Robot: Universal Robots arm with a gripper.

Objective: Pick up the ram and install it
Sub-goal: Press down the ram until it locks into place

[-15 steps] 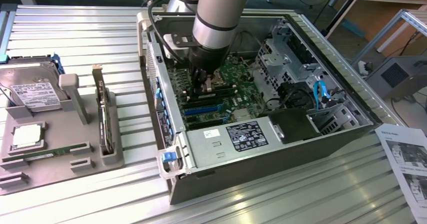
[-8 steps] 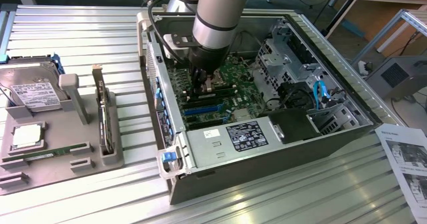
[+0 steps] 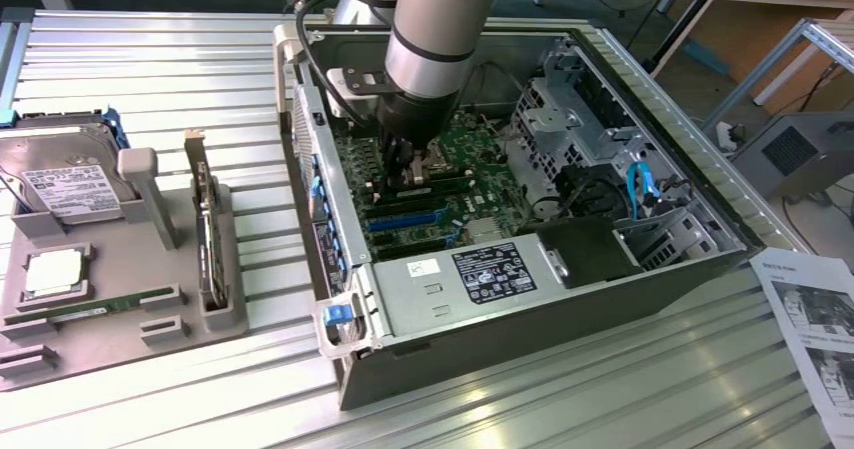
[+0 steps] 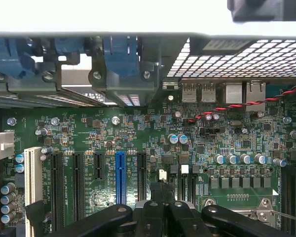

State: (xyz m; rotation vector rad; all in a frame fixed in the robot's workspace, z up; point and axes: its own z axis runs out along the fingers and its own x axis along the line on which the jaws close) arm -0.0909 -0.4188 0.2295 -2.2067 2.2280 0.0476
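Just below the arm's grey sleeve you are seeing the black gripper [image 3: 416, 164] in the exterior view, where it is reaching down inside the open grey metal computer case [image 3: 694, 259] over the green motherboard [image 3: 474, 154]. In the wrist view you are seeing the gripper's [image 4: 160, 210] dark fingers [image 4: 153, 217] pressed close together, and their tips are in view at the bottom centre, but you cannot tell whether they are gripping anything. Just beyond the jaws, the motherboard [image 4: 138, 133] is showing its black expansion slots and one blue slot [image 4: 120, 177].

Well away from the jaws, outside the case, the grey moulded parts tray [image 3: 80, 339] is holding a long, thin green ram stick [image 3: 100, 305] lying flat in its groove. Beside it in the same tray you are seeing a square silver processor chip [image 3: 51, 271], a silver hard drive [image 3: 60, 179] leaning in its own bay, and a dark expansion card [image 3: 207, 239] standing on edge.
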